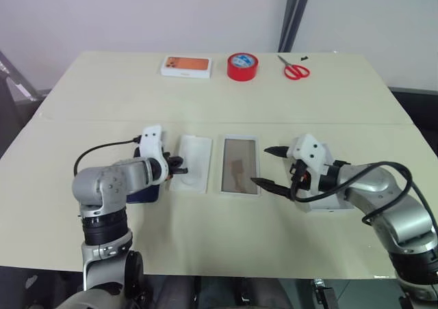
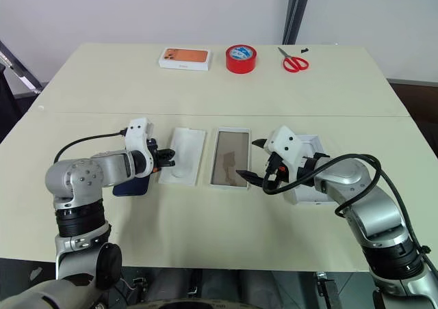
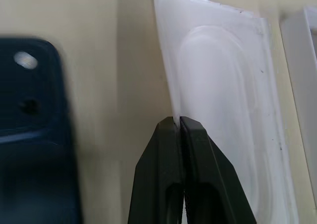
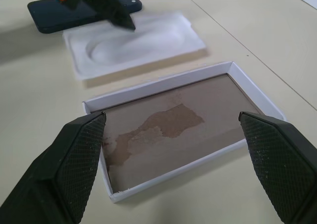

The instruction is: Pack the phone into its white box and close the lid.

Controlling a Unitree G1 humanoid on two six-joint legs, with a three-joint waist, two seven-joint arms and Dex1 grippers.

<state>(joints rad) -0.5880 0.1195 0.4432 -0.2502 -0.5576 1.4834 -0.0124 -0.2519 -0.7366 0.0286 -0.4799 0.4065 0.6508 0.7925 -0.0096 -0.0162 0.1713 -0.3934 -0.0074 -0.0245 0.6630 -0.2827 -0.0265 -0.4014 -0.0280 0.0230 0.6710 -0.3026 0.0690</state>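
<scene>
White insert (image 1: 191, 163) lies between the navy phone (image 4: 79, 11) and the one open box (image 1: 241, 165), tan-floored, all near the bench's (image 1: 205, 104) front edge. The left hand (image 3: 179, 127) is pinched on the insert's rim; the right hand (image 4: 171, 154) gapes over the box. An orange-and-white phone box, red tape and red scissors lie beyond.

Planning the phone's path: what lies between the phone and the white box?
The flat white insert, seen in the right eye view, with the phone and white box either side.
</scene>
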